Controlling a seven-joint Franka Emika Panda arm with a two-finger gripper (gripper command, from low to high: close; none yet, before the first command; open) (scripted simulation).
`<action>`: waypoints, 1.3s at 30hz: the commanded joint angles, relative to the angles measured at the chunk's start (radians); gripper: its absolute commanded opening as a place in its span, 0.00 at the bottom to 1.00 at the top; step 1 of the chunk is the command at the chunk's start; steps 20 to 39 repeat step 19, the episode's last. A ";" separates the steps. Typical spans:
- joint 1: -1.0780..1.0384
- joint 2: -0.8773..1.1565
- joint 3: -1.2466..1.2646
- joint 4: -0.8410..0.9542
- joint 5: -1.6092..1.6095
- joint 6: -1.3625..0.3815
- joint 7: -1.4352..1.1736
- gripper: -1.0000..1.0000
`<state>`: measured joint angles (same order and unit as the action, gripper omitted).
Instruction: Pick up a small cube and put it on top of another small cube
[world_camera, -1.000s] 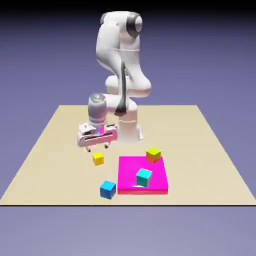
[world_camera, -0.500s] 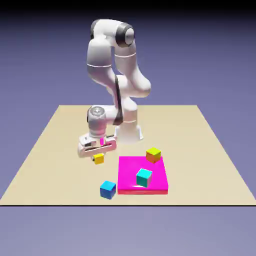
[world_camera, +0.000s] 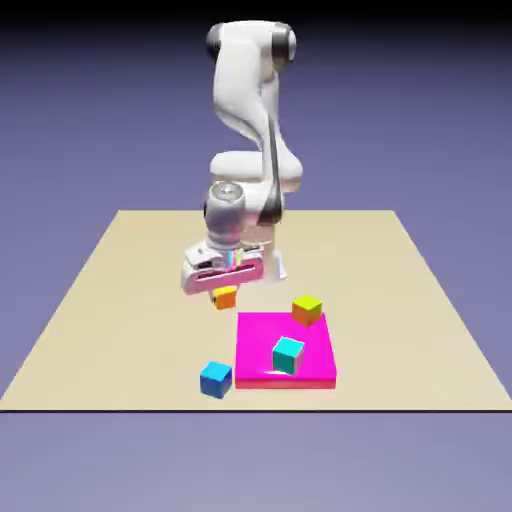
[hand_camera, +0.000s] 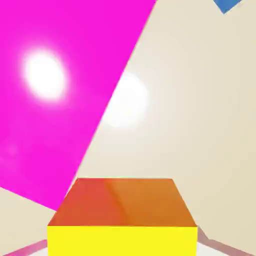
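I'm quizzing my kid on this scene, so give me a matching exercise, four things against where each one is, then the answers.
Things:
1. small cube
2. orange-and-green cube
3. cyan cube
4. blue cube

Places:
A. on the bare table, beside the magenta slab
B. at the slab's far corner
C. held in the pincer, above the table
D. on the slab, nearer the camera

Pairs: 1-C, 2-B, 3-D, 4-A

1. No readable text, label, brand, number or sign shows in either view.
2. The gripper (world_camera: 224, 290) carries small coloured marks, perhaps only markings; they are too small to read.
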<state>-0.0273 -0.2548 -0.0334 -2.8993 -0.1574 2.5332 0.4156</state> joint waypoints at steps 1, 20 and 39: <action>0.036 -0.019 0.031 0.011 0.032 -0.032 0.034 0.00; 0.249 0.002 0.222 0.041 0.215 -0.056 0.251 1.00; 0.249 0.002 0.222 0.041 0.215 -0.056 0.251 1.00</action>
